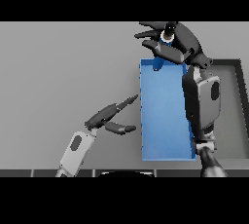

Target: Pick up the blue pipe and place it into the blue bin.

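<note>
- My right hand [170, 40] is at the far end of the blue bin [165, 135], reached across the table with the forearm lying over the bin's right wall.
- Its fingers are curled round the blue pipe [163, 52]; the grip looks closed, with the fingers fanned to the left above the pipe and the thumb side bearing on it from the right.
- The pipe is held, not resting on the table. Only a short blue length shows below the fingers, and a pale end cap shows above them.
- Its long axis runs roughly along the view's up-down line, tilted slightly. The lower tip sits just at the bin's far rim, over or barely inside the edge; I cannot tell whether it touches the rim.
- Critical relation: the bin's open floor lies toward me from the pipe, along my own forearm. In my judgement the move needed is a short draw back over the floor before release.
- My left hand [109, 118] is near the bin's left wall, fingers extended and holding nothing, well apart from the pipe. The right hand is plainly the nearer and the one engaged.
</note>
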### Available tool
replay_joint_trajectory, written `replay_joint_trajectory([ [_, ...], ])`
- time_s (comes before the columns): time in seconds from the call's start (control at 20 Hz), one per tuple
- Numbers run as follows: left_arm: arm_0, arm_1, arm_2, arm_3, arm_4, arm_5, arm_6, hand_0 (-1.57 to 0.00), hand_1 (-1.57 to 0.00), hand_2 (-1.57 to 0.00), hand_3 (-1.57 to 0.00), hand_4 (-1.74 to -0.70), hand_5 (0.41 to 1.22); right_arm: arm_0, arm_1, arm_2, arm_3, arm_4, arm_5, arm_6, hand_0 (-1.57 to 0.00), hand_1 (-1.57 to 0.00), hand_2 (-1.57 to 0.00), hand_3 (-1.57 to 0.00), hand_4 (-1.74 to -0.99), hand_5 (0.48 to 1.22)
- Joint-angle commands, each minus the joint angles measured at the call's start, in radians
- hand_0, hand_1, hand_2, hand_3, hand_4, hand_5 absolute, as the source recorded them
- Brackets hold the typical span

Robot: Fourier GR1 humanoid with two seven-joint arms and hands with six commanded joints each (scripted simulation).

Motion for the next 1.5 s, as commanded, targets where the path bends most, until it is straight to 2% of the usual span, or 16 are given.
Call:
replay_joint_trajectory([
  [0.0,0.001,0.003,-0.001,0.000,-0.005,0.001,-0.001,0.00,0.00,0.00,0.00,-0.95,0.474,0.007,-0.008,-0.008,0.018,0.033,-0.011,0.007,-1.57,-1.57,-1.57,-1.57,-1.499,1.221],
  [0.25,-0.016,0.002,0.004,0.030,-0.024,0.013,-0.031,0.00,0.00,0.00,0.00,-0.94,0.463,0.114,-0.029,-0.048,0.080,0.136,0.012,0.027,-1.57,-1.57,-1.57,-1.57,-1.499,1.221],
  [0.45,-0.018,0.003,0.005,0.032,-0.036,0.027,-0.044,0.00,0.00,0.00,0.00,-0.93,0.460,0.230,-0.015,-0.046,0.060,0.215,0.011,0.080,-1.57,-1.57,-1.57,-1.57,-1.500,1.221],
  [0.55,-0.013,0.004,-0.002,0.033,-0.044,0.028,-0.056,0.00,0.00,0.00,0.00,-0.93,0.463,0.269,-0.005,-0.050,0.056,0.262,-0.015,0.118,-1.57,-1.57,-1.57,-1.57,-1.500,1.221],
  [0.7,-0.028,0.010,0.014,0.038,-0.044,0.037,-0.055,0.00,0.00,0.00,0.00,-0.93,0.466,0.337,-0.011,-0.027,0.092,0.304,-0.075,0.119,-1.57,-1.57,-1.57,-1.57,-1.500,1.221],
  [0.9,-0.009,0.010,-0.002,0.029,-0.062,0.044,-0.080,0.00,0.00,0.00,0.00,-0.92,0.476,0.388,-0.040,0.047,0.183,0.273,-0.151,0.119,-1.57,-1.57,-1.57,-1.57,-1.497,1.221],
  [0.95,-0.020,0.006,0.001,0.036,-0.061,0.046,-0.068,0.00,0.00,0.00,0.00,-0.92,0.478,0.397,-0.063,0.076,0.203,0.254,-0.167,0.119,-1.57,-1.57,-1.57,-1.26,-1.546,1.221],
  [1.0,-0.019,0.009,0.002,0.039,-0.061,0.045,-0.072,0.00,0.00,0.00,0.00,-0.92,0.480,0.401,-0.086,0.113,0.238,0.223,-0.196,0.119,-1.57,-1.57,-1.57,-1.01,-1.585,1.221],
  [1.1,-0.025,0.007,0.001,0.031,-0.058,0.042,-0.064,0.00,0.00,0.00,0.00,-0.92,0.484,0.414,-0.143,0.203,0.285,0.148,-0.259,0.119,-1.57,-1.57,-1.57,-0.64,-1.641,1.221],
  [1.15,-0.029,0.012,0.006,0.043,-0.064,0.046,-0.072,0.00,0.00,0.00,0.00,-0.92,0.486,0.403,-0.171,0.252,0.318,0.099,-0.297,0.119,-1.57,-1.57,-1.57,-0.51,-1.661,1.221],
  [1.2,-0.027,0.016,0.014,0.039,-0.056,0.045,-0.074,0.00,0.00,0.00,0.00,-0.92,0.489,0.395,-0.206,0.293,0.339,0.032,-0.330,0.115,-1.57,-1.57,-1.57,-0.41,-1.677,1.171],
  [1.25,-0.029,0.012,0.008,0.040,-0.058,0.043,-0.072,0.00,0.00,0.00,0.00,-0.92,0.491,0.372,-0.246,0.371,0.380,-0.048,-0.390,0.119,-1.57,-1.57,-1.52,-0.45,-1.626,1.161],
  [1.35,-0.028,0.008,0.007,0.040,-0.061,0.049,-0.070,0.00,0.00,0.00,0.00,-0.92,0.493,0.346,-0.330,0.497,0.402,-0.193,-0.472,0.119,-1.08,-1.03,-0.99,-0.29,-1.469,1.148],
  [1.45,-0.022,0.002,0.001,0.044,-0.065,0.051,-0.073,0.00,0.00,0.00,0.00,-0.92,0.493,0.309,-0.404,0.626,0.386,-0.309,-0.551,0.120,-0.69,-0.66,-0.63,-0.19,-1.370,1.125],
])
